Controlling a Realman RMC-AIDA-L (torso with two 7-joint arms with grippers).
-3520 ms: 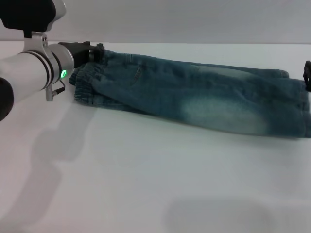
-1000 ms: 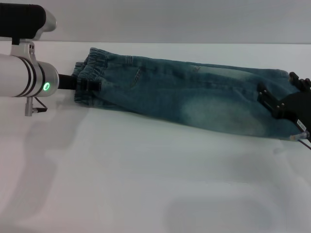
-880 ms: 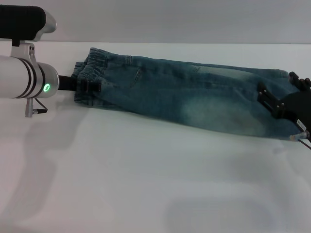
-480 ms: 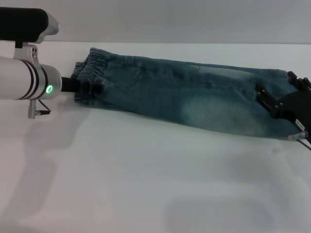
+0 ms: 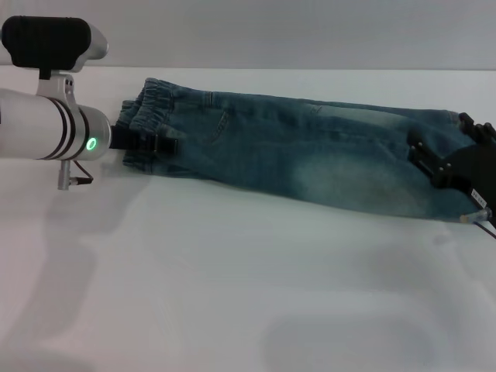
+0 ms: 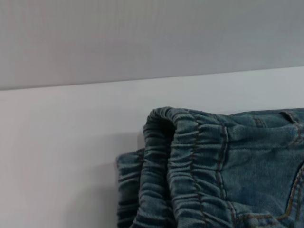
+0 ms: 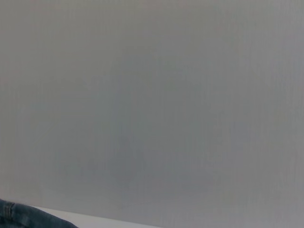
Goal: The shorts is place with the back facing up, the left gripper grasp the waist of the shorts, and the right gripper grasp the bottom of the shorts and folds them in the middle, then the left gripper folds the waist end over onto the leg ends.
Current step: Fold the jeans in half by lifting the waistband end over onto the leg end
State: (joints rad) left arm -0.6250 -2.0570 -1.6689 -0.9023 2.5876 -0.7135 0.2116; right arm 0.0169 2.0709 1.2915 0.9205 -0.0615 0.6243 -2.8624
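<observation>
The blue denim shorts (image 5: 310,155) lie doubled lengthwise across the white table, with the elastic waist (image 5: 147,116) at the far left and the leg ends (image 5: 457,186) at the right. My left gripper (image 5: 151,142) sits at the near edge of the waist, touching the denim. In the left wrist view the gathered waistband (image 6: 190,166) is very close. My right gripper (image 5: 443,139) is open at the leg ends, with one finger (image 5: 422,151) lying over the denim. The right wrist view catches only a sliver of denim (image 7: 14,213).
A white table (image 5: 232,294) spreads in front of the shorts. A grey wall (image 5: 310,31) rises behind its far edge. The left arm's white forearm (image 5: 39,132) reaches in from the left edge.
My left arm has slid to the right, with its gripper still at the waist. The right gripper has stayed at the leg ends. The waist end of the shorts has shifted slightly to the right.
</observation>
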